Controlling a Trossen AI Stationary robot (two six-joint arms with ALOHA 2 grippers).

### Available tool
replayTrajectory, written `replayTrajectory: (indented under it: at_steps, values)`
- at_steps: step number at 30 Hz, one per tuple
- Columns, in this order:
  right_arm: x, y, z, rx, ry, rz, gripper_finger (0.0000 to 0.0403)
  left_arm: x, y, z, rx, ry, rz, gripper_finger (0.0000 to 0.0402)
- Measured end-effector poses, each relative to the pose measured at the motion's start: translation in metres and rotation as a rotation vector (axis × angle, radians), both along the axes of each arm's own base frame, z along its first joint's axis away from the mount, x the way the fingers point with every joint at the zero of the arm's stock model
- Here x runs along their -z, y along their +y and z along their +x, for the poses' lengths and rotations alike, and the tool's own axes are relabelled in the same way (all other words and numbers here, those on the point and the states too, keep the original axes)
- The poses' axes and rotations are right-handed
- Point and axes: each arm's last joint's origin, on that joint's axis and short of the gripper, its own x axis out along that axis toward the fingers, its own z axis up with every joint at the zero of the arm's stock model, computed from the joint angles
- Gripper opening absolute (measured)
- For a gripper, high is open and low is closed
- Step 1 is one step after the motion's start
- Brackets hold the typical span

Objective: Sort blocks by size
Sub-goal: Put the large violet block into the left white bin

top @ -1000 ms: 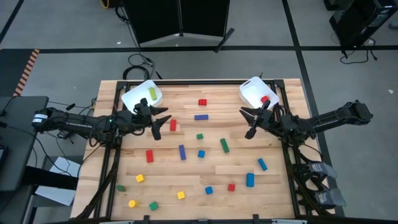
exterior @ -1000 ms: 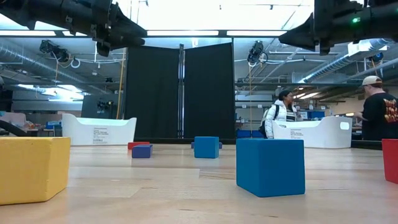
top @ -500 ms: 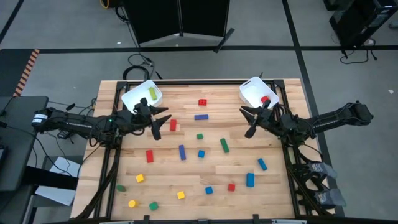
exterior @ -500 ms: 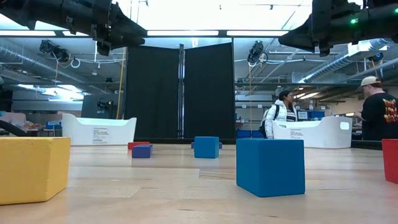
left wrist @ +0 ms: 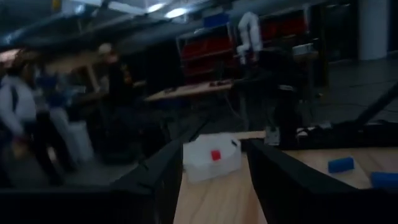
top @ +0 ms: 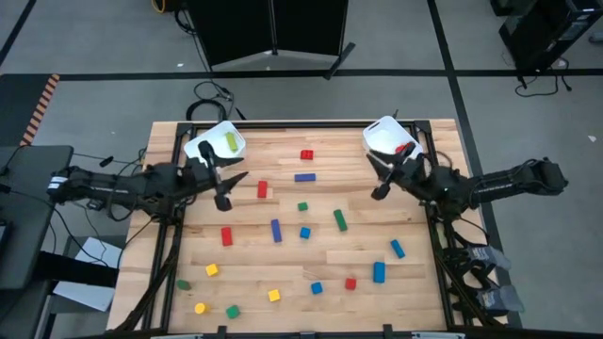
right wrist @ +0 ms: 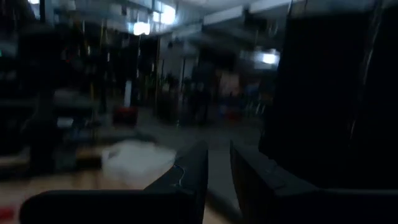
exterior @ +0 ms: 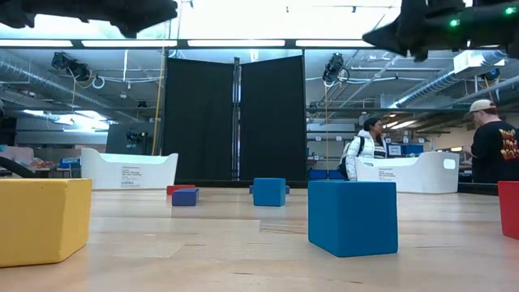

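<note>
**Both arms hang high near the bins, blocks scattered below**

The left gripper (top: pixel 222 185) hovers above the table (top: pixel 429 292) just in front of the left bin (top: pixel 209 146), its fingers (left wrist: pixel 158 180) spread with a clear gap and nothing between them. A yellow-green bar (top: pixel 231 141) lies inside that bin. Over on the other side, the right gripper (top: pixel 380 181) sits close to the right bin (top: pixel 380 137), which holds a red block (top: pixel 405 147); its fingers (right wrist: pixel 186 174) stand only slightly apart, gripping nothing. The blocks lie loose across the wood: a red cube (top: pixel 307 155) and blue bar (top: pixel 304 176) near the far edge, a green bar (top: pixel 339 220) mid-table, a yellow cube (top: pixel 274 295) and a blue cube (exterior: pixel 352 216) toward the near edge. Beyond the table, two people (exterior: pixel 369 146) stand in the room.
</note>
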Motion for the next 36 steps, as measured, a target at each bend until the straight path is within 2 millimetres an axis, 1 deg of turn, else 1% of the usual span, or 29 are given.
replayTrajectory:
  at_steps: [3,7,13,17,20,25,30,36]
  values:
    - [-0.011,-0.008,-0.004,0.007,-0.093,-0.071,0.0079,-0.005,0.006,-0.003,-0.052,-0.035,0.049,0.0188]
    - [-0.02,-0.017,-0.009,0.057,-0.148,-0.155,0.0078,-0.014,0.02,-0.008,-0.172,-0.097,0.107,0.0188]
    - [-0.038,-0.031,-0.012,0.176,-0.156,-0.226,0.0078,-0.025,0.041,-0.018,-0.33,-0.17,0.239,0.0188]
    - [-0.044,-0.04,-0.012,0.253,-0.121,-0.278,0.0078,-0.031,0.054,-0.023,-0.456,-0.191,0.317,0.0188]
    - [-0.045,-0.047,-0.01,0.296,-0.104,-0.283,0.0078,-0.031,0.062,-0.025,-0.515,-0.192,0.331,0.0188]
    - [-0.039,-0.055,-0.005,0.32,-0.053,-0.272,0.0078,-0.027,0.072,-0.022,-0.563,-0.145,0.331,0.0188]
    - [-0.033,-0.061,0.0,0.339,-0.011,-0.262,0.0078,-0.023,0.08,-0.017,-0.568,-0.123,0.323,0.0188]
    - [-0.029,-0.063,0.004,0.337,0.012,-0.258,0.0078,-0.018,0.085,-0.011,-0.57,-0.105,0.305,0.0188]
